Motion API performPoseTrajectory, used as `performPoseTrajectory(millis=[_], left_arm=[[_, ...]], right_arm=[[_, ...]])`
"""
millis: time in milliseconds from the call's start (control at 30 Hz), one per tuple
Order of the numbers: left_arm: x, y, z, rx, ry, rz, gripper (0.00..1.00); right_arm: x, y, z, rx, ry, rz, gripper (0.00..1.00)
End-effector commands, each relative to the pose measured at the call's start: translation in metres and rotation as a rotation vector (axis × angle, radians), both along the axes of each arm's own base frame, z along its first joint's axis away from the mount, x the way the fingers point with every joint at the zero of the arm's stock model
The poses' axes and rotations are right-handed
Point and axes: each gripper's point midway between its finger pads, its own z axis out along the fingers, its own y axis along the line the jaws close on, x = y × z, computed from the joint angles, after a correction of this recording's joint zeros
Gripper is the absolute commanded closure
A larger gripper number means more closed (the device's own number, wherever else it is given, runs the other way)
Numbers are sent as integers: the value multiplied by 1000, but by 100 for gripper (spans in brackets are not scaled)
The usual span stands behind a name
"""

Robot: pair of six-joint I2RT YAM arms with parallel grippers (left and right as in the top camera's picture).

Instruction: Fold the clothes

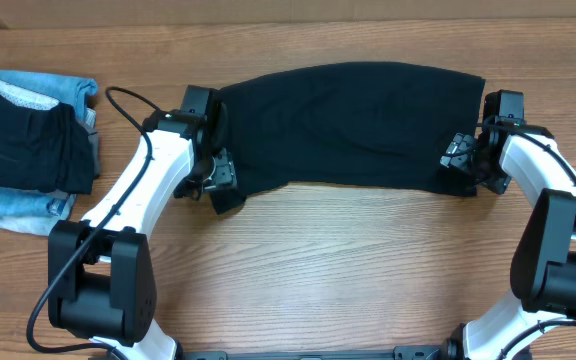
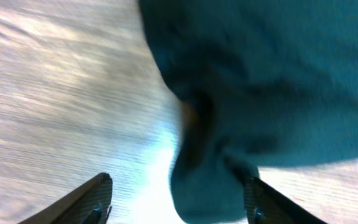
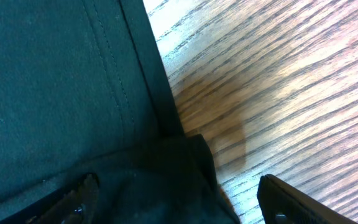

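Nearest to us, the left arm and the right arm rise from the near side of the wooden counter, both reaching toward the black T-shirt.

The left claw sits at the shirt's left end. Its wrist view is blurred, but its fingers stand wide apart. It is open and pinches nothing. A bunched fold of the shirt lies between them, close against one finger. We cannot tell whether they touch.

The right claw sits at the shirt's right end, likewise open. Its fingers are spread over a stitched hem and a turned-over corner of the cloth.

The shirt lies flat on the counter as a wide band between the two claws. A small flap at its left end pokes toward the near side.

Well to the left of the shirt, a dark folded garment rests on light-blue denim pieces.
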Motion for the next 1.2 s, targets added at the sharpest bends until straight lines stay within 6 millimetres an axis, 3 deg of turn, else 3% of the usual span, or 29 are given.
performPoseTrajectory(millis=[0, 100, 333, 433, 633, 867, 1000, 1167], left_arm=[[-9, -20, 4, -137, 50, 6, 35], [-20, -25, -6, -168, 84, 4, 47], [-25, -19, -30, -143, 72, 5, 44], [-21, -7, -30, -76, 54, -7, 40], [-5, -11, -7, -72, 14, -151, 33], [-9, -10, -25, -63, 14, -252, 45], [-8, -6, -27, -51, 6, -245, 37], [-8, -5, -27, -52, 8, -209, 38]], right_arm=[[-2, -1, -1, 1, 5, -2, 14], [-2, -1, -1, 1, 8, -3, 14], [-3, 0, -2, 2, 12, -2, 14], [-3, -1, -2, 2, 12, -2, 14], [-3, -1, -2, 2, 12, -3, 13], [-5, 0, -2, 3, 20, -3, 13], [-5, 0, -2, 3, 20, -2, 13], [-5, 0, -2, 3, 20, -3, 13]])
